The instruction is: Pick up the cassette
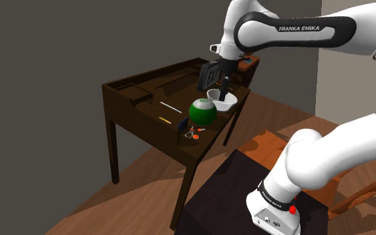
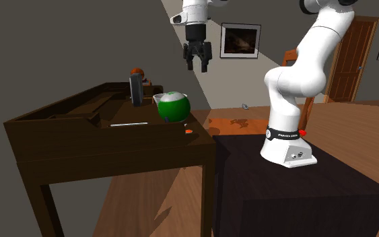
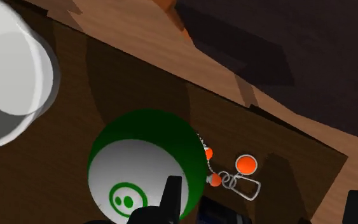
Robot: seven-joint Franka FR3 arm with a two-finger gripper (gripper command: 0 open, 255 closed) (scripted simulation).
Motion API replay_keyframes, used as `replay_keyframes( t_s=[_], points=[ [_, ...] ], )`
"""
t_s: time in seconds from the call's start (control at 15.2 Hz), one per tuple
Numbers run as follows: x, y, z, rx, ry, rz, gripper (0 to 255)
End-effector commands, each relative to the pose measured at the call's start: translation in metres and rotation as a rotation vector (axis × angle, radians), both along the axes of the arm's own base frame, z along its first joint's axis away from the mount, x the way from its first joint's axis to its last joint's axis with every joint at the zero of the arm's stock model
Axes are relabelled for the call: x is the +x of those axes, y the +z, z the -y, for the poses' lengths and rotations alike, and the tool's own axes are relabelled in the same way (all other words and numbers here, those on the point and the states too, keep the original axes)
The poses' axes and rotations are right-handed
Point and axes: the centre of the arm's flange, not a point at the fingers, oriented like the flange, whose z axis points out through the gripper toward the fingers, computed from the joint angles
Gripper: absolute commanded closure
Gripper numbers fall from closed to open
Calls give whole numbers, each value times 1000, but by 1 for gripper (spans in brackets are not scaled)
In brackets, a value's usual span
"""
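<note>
The gripper (image 2: 196, 67) is hung high, fingers spread and nothing held. The cassette (image 1: 183, 128), judged the small dark piece, is stood by the keys (image 1: 194, 131) at the table's (image 1: 146, 128) near edge, past the green ball (image 1: 202, 111).

The worktop (image 1: 146, 100) stands on the floor beyond the stand (image 1: 226, 193), which sits at the shoulder view's lower right. A ball (image 1: 203, 111) rests on the worktop near the corner closest to the stand, with a bowl (image 1: 223, 101) just beside it on the far side. Behind the bowl, a slab (image 1: 209, 75) stands upright. A keyring (image 1: 194, 131) lies in front of the ball by the front edge, and the cassette (image 1: 181, 127) is just to its left in that view. Two thin sticks (image 1: 170, 107) lie left of the ball. The hand (image 1: 224, 90) hangs above the worktop near its front edge.
</note>
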Motion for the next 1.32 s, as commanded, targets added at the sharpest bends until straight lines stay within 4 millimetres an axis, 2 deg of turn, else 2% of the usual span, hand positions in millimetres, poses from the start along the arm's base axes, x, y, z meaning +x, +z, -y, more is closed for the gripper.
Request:
replay_keyframes(
  t_s=[0.0, 0.4, 0.86, 1.25],
  points=[
    [20, -19, 6, 9, 118, -16, 0],
    [76, -78, 3, 36, 451, -66, 0],
    [131, -147, -25, 67, 830, -124, 0],
    [131, -179, -25, 67, 830, -124, 0]
  ],
)
